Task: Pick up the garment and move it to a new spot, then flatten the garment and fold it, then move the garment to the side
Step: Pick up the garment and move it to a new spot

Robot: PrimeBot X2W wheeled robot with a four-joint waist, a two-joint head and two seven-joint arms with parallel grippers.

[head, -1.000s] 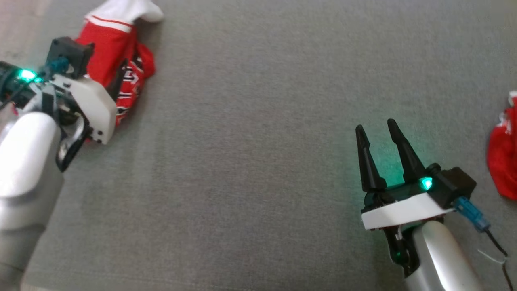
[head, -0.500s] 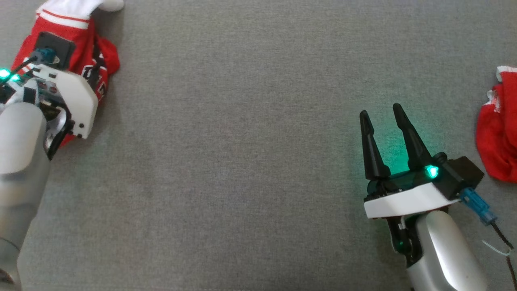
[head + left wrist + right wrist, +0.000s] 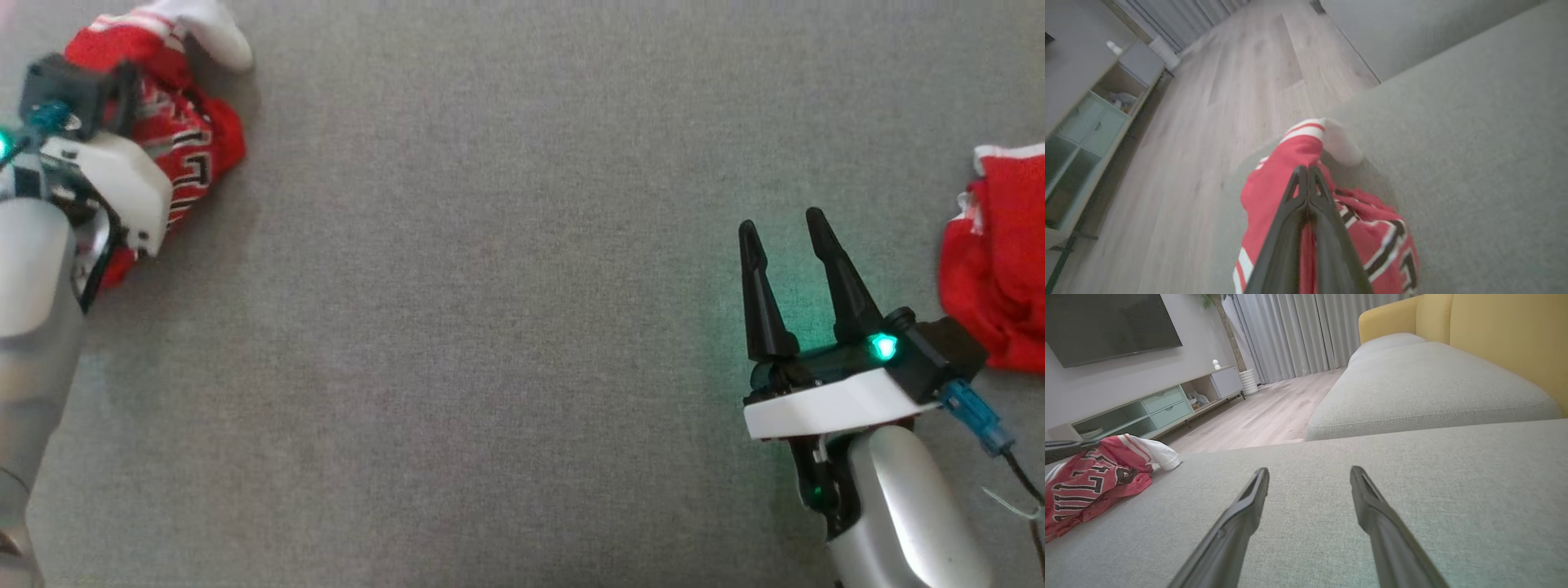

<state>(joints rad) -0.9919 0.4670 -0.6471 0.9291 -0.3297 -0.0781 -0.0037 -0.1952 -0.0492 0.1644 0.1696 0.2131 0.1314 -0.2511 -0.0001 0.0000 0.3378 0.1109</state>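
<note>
Carrying: I had the garment (image 3: 200,155) pinched in left gripper (image 3: 1307,169) fingers, upper left.
Right gripper (image 3: 780,220): fingers wide, empty.
Next: probably needed flattening.

A crumpled red garment (image 3: 196,151) with black-and-white lettering and a white end lies at the upper left of the frame on a grey fabric surface (image 3: 490,327). The left arm (image 3: 33,269) partly covers it. At lower right, the right gripper (image 3: 781,222) points up the frame, fingers apart. Another red cloth (image 3: 992,269) lies at the right edge.
</note>
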